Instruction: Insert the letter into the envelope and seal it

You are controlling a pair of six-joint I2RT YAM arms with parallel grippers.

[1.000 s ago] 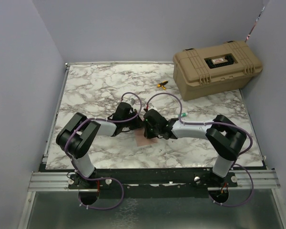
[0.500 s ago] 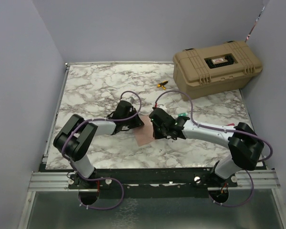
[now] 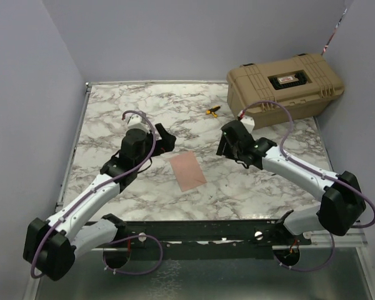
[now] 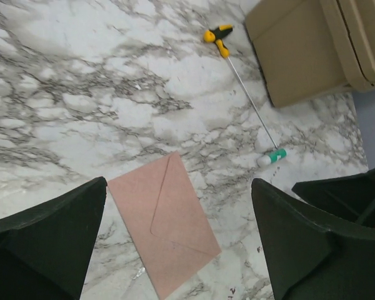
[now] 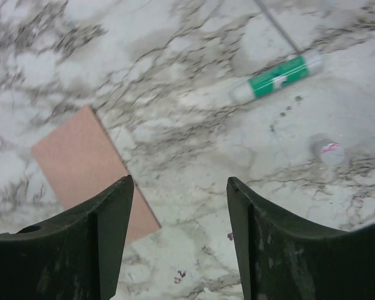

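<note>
Hanging over the grey-veined marble table, the left gripper is spread wide with nothing in it. Just right of it the envelope lies flat on the marble, between the two arms and touched by neither. The top view gives only a plain salmon rectangle; the left wrist view adds the diagonal creases of a pointed flap folded down (what it holds cannot be told). The right gripper also gapes empty, its dark fingers framing the paper's matte corner. Its wrist view shows a green-and-white glue stick and a small round white cap. A yellow-handled screwdriver lies near a ribbed tan hard case at the far right.
</note>
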